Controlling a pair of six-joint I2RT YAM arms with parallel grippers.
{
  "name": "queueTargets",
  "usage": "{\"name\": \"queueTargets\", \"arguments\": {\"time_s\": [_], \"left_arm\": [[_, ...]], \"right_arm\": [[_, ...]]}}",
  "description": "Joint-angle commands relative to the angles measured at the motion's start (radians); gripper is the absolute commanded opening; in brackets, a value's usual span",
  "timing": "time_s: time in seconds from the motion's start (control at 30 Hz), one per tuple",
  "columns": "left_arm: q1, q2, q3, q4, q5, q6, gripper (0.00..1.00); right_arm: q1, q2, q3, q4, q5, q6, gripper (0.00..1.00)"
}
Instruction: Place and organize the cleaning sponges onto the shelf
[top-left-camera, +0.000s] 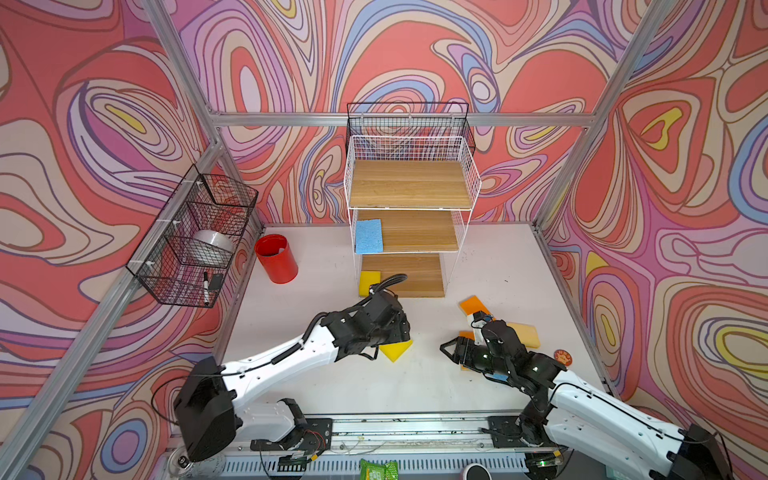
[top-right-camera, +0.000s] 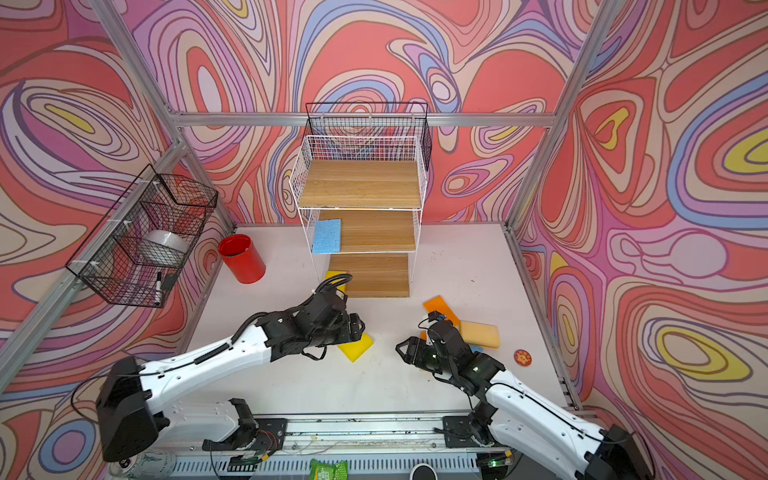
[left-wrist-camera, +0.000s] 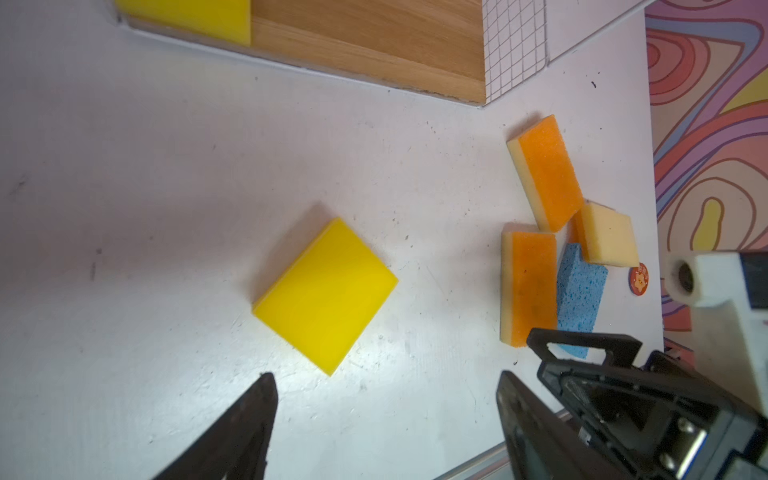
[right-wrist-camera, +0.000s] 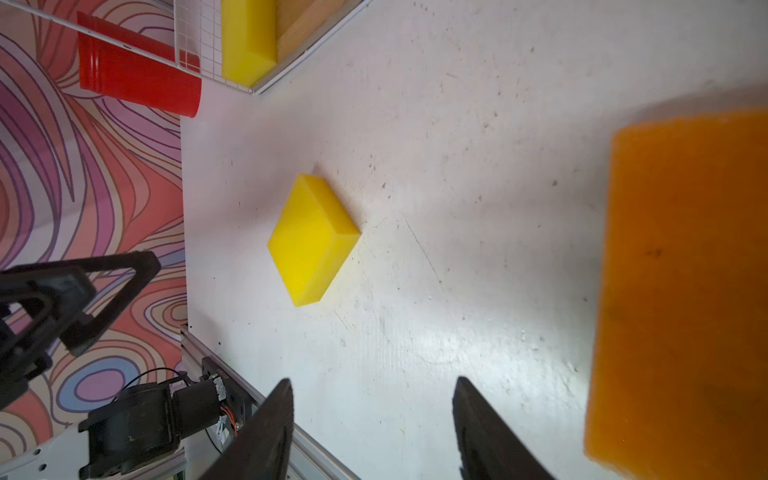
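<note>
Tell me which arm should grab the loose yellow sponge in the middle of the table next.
Left, most likely. The left gripper hovers open and empty close to the yellow sponge; the right gripper sits farther off, next to an orange sponge.

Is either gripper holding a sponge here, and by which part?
Nothing is held. The left gripper is open, with the yellow sponge lying free ahead of it; the right gripper is open and empty beside an orange sponge.
</note>
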Motion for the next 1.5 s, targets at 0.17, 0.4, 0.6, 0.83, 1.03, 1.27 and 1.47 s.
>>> {"name": "queueTargets", "arguments": {"time_s": [0.17,0.4,0.6,0.83,1.03,1.27,1.47], "left_arm": [[0.001,-0.246,-0.238,-0.070,-0.104,0.001,0.87],[0.011,-0.312,-0.295,-0.102,-0.124,0.031,0.89],[0.064,-0.336,-0.333,-0.076,-0.107,0.060,0.91],[0.165,-0.415,-0.422,-0.045,-0.056,0.076,0.91],[0.180,-0.426,-0.420,-0.053,-0.048,0.098,0.91],[0.185,-0.424,-0.431,-0.052,-0.051,0.103,0.92],[0.190,-0.449,-0.452,-0.058,-0.064,0.100,0.92]], "right_arm": [[0.152,0.321,0.043,0.314,-0.001,0.086,0.64],[0.209,0.510,0.104,0.473,0.014,0.179,0.63],[0.258,0.618,0.173,0.481,0.028,0.207,0.62],[0.320,0.724,0.234,0.499,0.038,0.250,0.62],[0.317,0.766,0.270,0.474,0.046,0.249,0.62],[0.254,0.790,0.317,0.375,0.059,0.210,0.62],[0.184,0.791,0.367,0.310,0.044,0.149,0.62]]}}
